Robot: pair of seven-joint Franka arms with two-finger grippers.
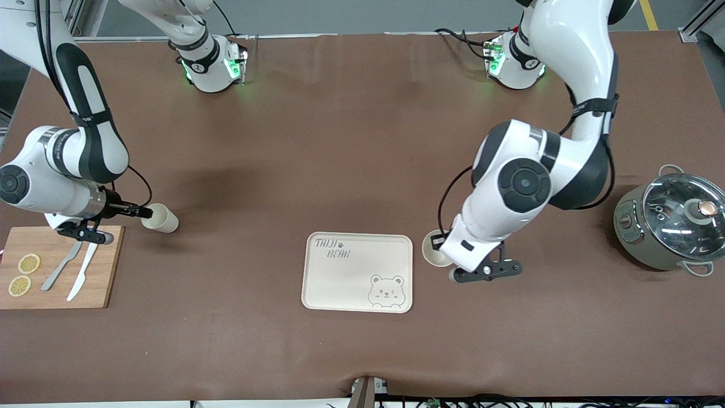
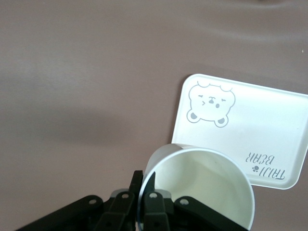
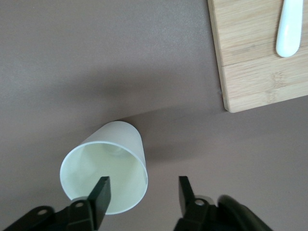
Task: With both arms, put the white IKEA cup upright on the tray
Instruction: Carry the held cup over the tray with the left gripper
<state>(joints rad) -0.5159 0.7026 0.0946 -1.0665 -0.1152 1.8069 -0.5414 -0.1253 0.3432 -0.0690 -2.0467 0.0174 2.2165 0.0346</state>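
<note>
Front view: on a brown tabletop (image 1: pixel 351 170) lies a cream tray (image 1: pixel 358 272) with a bear drawing. Just beside its edge toward the left arm's end, the left gripper (image 1: pixel 447 258) holds a white cup (image 1: pixel 435 249), mouth facing up. At the right arm's end, a second white cup (image 1: pixel 160 218) stands upright beside a wooden cutting board (image 1: pixel 59 269), with the right gripper (image 1: pixel 144 212) at its mouth.

Left wrist view: the left gripper (image 2: pixel 143 192) is clenched on the first cup's (image 2: pixel 202 187) rim, one finger inside and one outside, the tray (image 2: pixel 250 130) just beside it. To do this well, carry it level over the tray and set it down flat.

Right wrist view: the right gripper (image 3: pixel 142 192) is part-open, one finger (image 3: pixel 101 192) inside the standing cup's (image 3: pixel 106 168) mouth and the other outside. It probably should clamp the wall squarely before lifting.
</note>
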